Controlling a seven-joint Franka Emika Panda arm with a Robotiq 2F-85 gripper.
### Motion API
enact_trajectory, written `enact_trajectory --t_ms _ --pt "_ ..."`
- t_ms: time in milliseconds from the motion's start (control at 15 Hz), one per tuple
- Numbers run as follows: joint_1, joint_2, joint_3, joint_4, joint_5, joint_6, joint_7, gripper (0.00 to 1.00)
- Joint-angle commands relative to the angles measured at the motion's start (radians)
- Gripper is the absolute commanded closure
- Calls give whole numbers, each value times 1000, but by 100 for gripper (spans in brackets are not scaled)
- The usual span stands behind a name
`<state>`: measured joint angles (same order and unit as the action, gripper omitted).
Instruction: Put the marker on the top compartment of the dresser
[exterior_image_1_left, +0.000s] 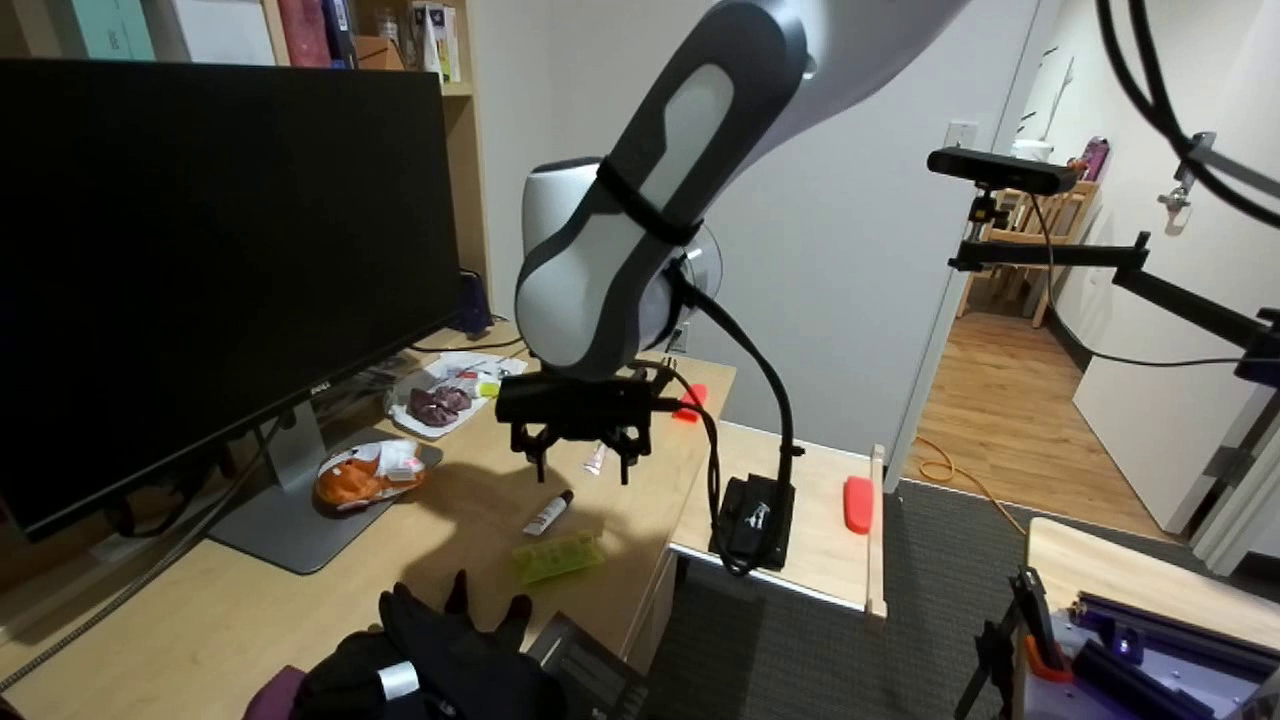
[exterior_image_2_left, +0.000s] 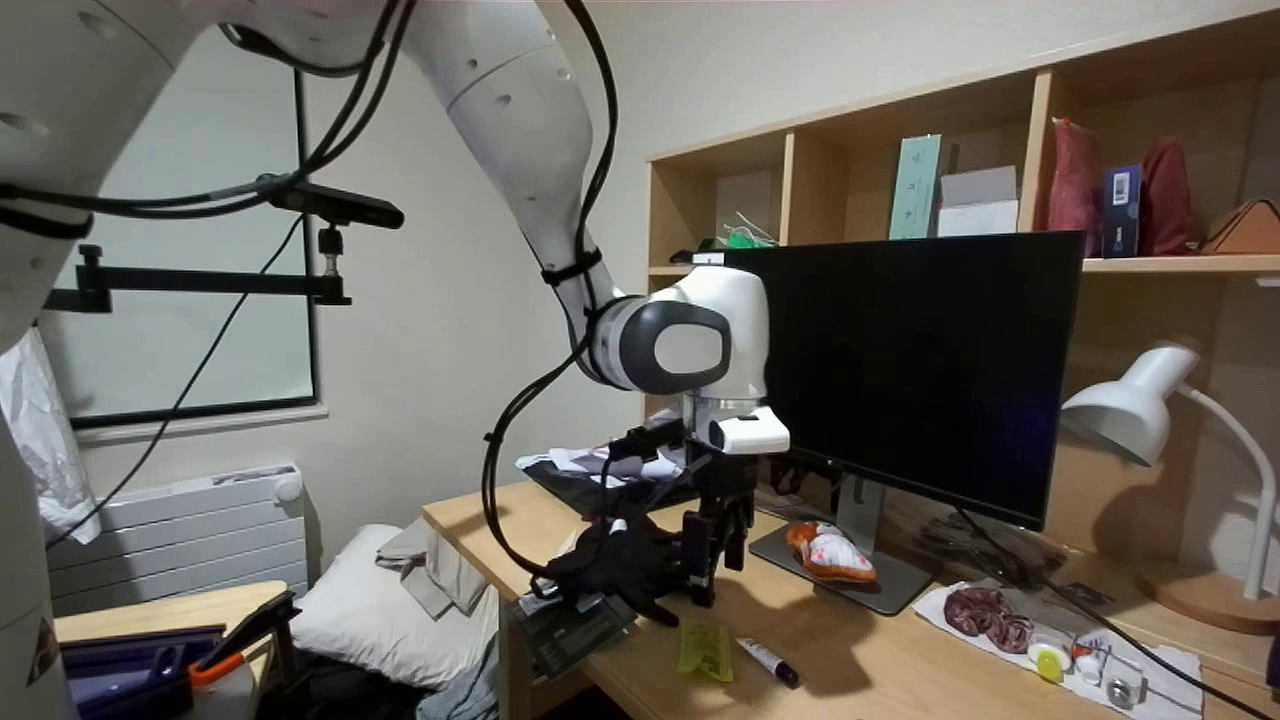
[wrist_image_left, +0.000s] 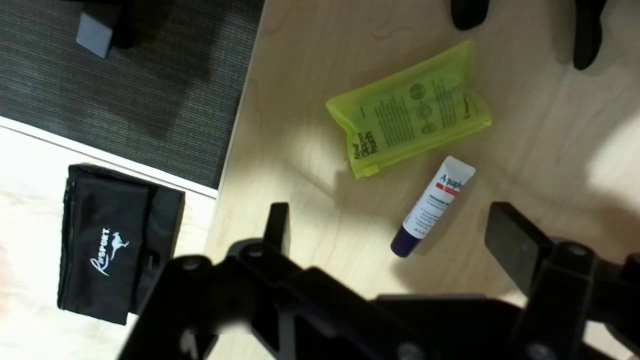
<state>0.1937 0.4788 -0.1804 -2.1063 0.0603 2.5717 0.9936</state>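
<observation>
The pale, finger-long stick with a darker tip is a white printed tube with a dark purple cap (wrist_image_left: 432, 204). It lies on the desk in both exterior views (exterior_image_1_left: 548, 513) (exterior_image_2_left: 768, 660). No other pen-like marker shows. My gripper (exterior_image_1_left: 583, 477) is open and empty above the desk. In the wrist view the tube lies below and between the spread fingers (wrist_image_left: 392, 222), apart from them. The gripper also shows in an exterior view (exterior_image_2_left: 716, 580). What looks like an open drawer (exterior_image_1_left: 818, 575) stands out from the desk, lower than its top.
A yellow pouch (wrist_image_left: 407, 110) lies beside the tube. Black gloves (exterior_image_1_left: 440, 640) lie at the desk's near end. The drawer holds a black pouch (exterior_image_1_left: 752, 520) and a red object (exterior_image_1_left: 858, 504). A monitor (exterior_image_1_left: 230, 270), an orange-white plush (exterior_image_1_left: 370, 475) and another small tube (exterior_image_1_left: 595, 458) are around.
</observation>
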Motion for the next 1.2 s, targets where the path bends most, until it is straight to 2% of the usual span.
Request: enact_trajectory --t_ms 0,200,467,733,1133 --pt "-4 77 27 104 13 -101 91 0" --pt "-4 130 24 158 24 -87 194 0" --pt "14 195 -22 188 -3 2 355 0" --pt "-1 251 -28 209 3 33 393 0" --pt "-13 324 -27 238 21 159 373 0"
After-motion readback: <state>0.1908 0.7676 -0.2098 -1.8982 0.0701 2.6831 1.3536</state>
